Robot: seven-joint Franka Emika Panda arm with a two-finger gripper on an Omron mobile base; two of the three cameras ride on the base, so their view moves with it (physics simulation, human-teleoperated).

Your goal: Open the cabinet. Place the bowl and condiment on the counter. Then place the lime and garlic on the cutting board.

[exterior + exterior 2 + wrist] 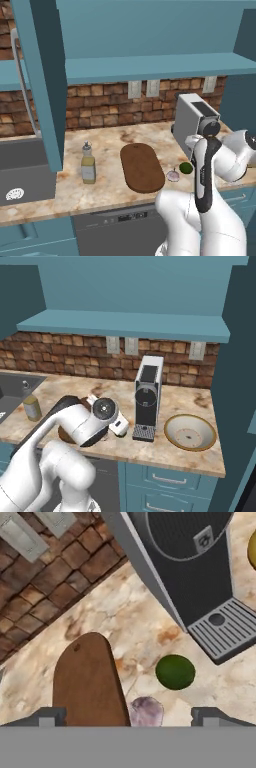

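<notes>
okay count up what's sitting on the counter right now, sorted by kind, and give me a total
Produce: 2, lime and garlic
Bottles: 1, condiment
Dishes: 1, bowl
Boards: 1, cutting board
Appliances: 1, coffee machine
Total: 6

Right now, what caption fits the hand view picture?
Open gripper hovers over garlic and lime beside the cutting board.

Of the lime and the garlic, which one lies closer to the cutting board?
The garlic, pale and purple-streaked, lies right beside the cutting board; the green lime sits farther off, toward the coffee machine.
</notes>
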